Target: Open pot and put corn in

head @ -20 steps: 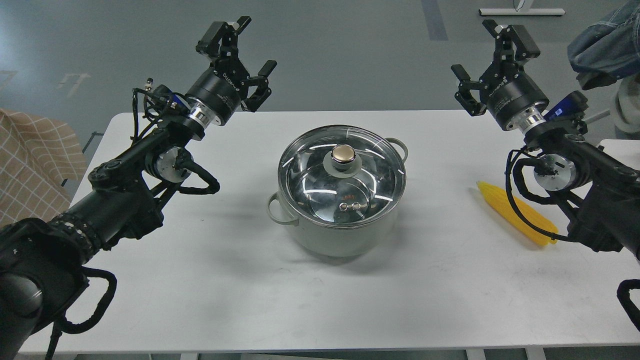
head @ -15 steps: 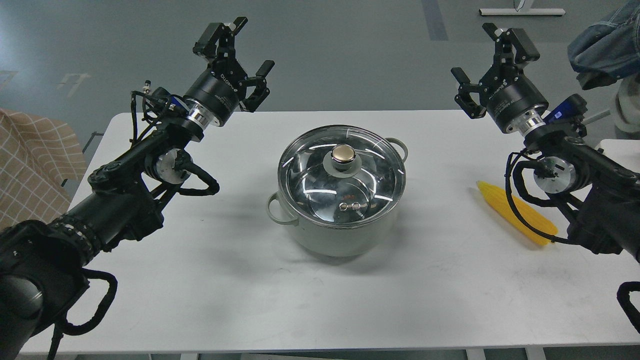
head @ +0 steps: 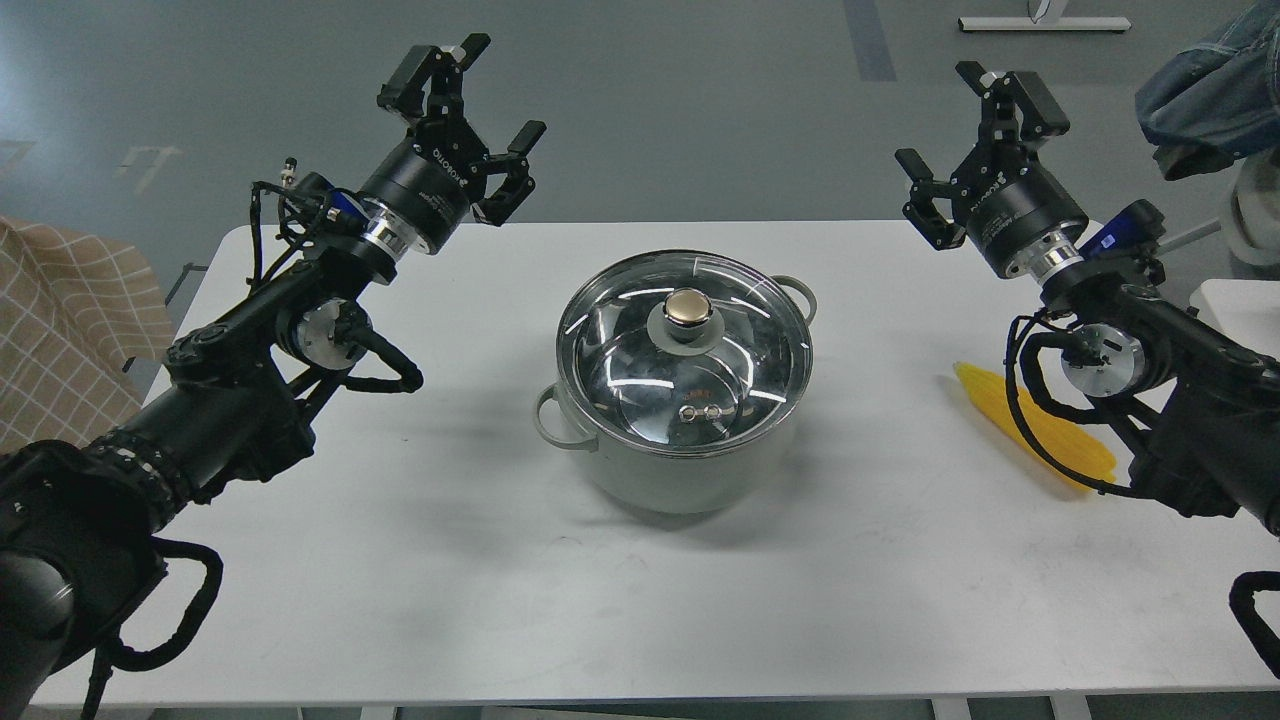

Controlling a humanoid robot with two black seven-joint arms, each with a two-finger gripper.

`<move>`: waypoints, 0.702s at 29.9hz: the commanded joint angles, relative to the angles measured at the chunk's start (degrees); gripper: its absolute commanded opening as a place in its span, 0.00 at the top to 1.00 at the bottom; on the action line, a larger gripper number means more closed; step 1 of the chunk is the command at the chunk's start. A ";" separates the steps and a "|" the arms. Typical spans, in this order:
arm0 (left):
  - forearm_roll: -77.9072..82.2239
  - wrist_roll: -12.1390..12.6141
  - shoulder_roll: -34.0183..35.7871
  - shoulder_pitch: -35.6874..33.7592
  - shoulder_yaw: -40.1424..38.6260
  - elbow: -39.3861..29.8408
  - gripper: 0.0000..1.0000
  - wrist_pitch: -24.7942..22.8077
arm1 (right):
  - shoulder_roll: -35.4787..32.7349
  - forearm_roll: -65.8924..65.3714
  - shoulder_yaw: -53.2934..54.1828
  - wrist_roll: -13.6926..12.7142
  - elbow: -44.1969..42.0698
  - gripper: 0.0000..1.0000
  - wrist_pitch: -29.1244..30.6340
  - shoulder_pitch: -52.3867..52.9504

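The pale grey-green pot (head: pixel 670 475) stands in the middle of the white table (head: pixel 450 560). A glass lid (head: pixel 620 345) with a gold knob (head: pixel 686 306) rests closed on it. The yellow corn (head: pixel 1050 432) lies on the table at the right, partly hidden behind my right arm and its cable. My left gripper (head: pixel 470 95) is open and empty, raised over the table's far left edge. My right gripper (head: pixel 968 118) is open and empty, raised over the far right edge, above and behind the corn.
A checked cloth (head: pixel 60 320) hangs beside the table at the left. Blue denim fabric (head: pixel 1210 80) shows at the top right. A second white surface (head: pixel 1235 300) adjoins the table's right edge.
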 commanded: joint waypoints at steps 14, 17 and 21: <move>-1.61 -0.27 -2.24 -0.64 -0.41 0.78 0.02 0.00 | -1.67 0.23 -0.40 0.00 0.62 0.00 0.02 0.01; -1.78 -0.27 -2.06 -0.73 -0.50 0.78 0.02 0.00 | -2.11 0.23 -0.40 0.00 0.71 0.00 0.19 0.01; -2.22 -0.35 -1.80 -0.82 -0.68 0.78 0.02 0.00 | -2.02 0.23 -0.32 0.00 0.71 0.00 0.19 0.01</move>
